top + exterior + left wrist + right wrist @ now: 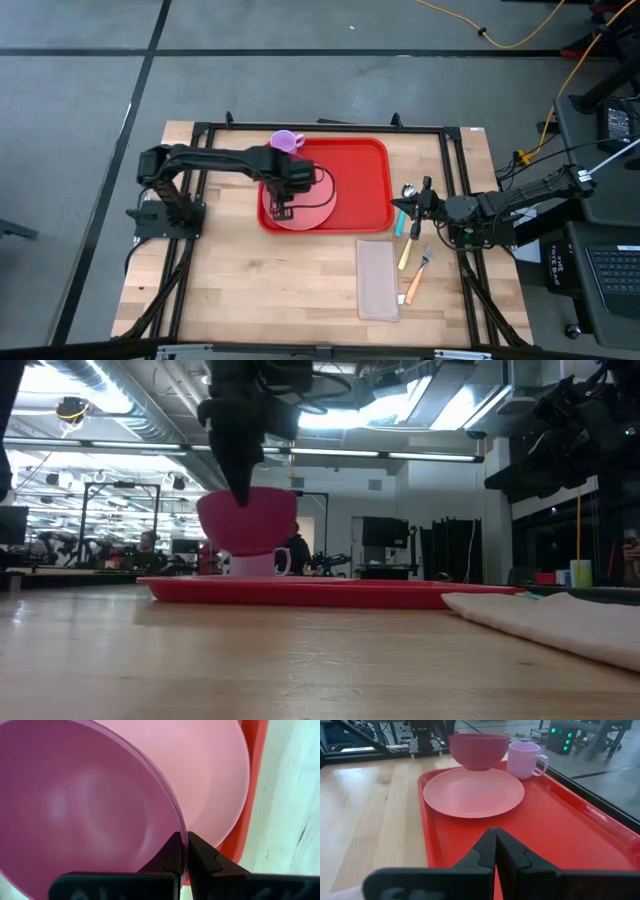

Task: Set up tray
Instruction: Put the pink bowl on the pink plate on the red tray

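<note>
Pink bowl [85, 810] in left gripper [182, 851]

Red tray [365, 180], pink plate [473, 791]

Count: one tray, one plate, one bowl, one mug.

At frame centre sits one red tray [365, 185] bearing one salmon-pink plate [310, 212] and one lilac mug [286, 142], with one pink bowl held above it by the left gripper. Lower right of the tray lie one beige napkin [377, 279] and three utensils: a spoon [408, 192], a fork [419, 272] and a yellow-handled piece [405, 253]. Two robot arms flank the table.
</note>
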You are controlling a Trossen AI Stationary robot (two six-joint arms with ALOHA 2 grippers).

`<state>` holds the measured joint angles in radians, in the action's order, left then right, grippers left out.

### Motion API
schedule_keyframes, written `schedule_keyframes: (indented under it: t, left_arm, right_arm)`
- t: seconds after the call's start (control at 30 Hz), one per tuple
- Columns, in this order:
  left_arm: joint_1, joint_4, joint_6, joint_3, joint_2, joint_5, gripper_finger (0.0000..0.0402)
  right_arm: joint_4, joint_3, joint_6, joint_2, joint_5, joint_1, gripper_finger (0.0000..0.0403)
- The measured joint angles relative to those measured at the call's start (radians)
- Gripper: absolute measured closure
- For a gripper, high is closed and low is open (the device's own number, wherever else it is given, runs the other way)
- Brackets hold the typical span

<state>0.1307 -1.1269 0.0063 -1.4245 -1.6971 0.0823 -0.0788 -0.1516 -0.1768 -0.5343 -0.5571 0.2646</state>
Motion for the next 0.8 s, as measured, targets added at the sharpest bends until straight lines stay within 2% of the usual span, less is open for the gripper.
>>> schedule_keyframes:
  t: [0.27,0.4,0.8]
  left_arm:
    - [-0.023,-0.026,0.016,-0.038,-0.091,0.017,0.0398]
    - [-0.040,-0.023,0.016,-0.039,-0.110,0.054,0.0398]
    - [-0.065,0.032,0.050,-0.039,-0.161,0.054,0.0398]
  right_arm:
    - [0.001,0.000,0.002,0.000,0.000,0.000,0.0394]
    - [0.002,0.000,0.002,0.000,0.000,0.000,0.0393]
    - [-0.001,0.000,0.002,-0.001,0.000,0.000,0.0393]
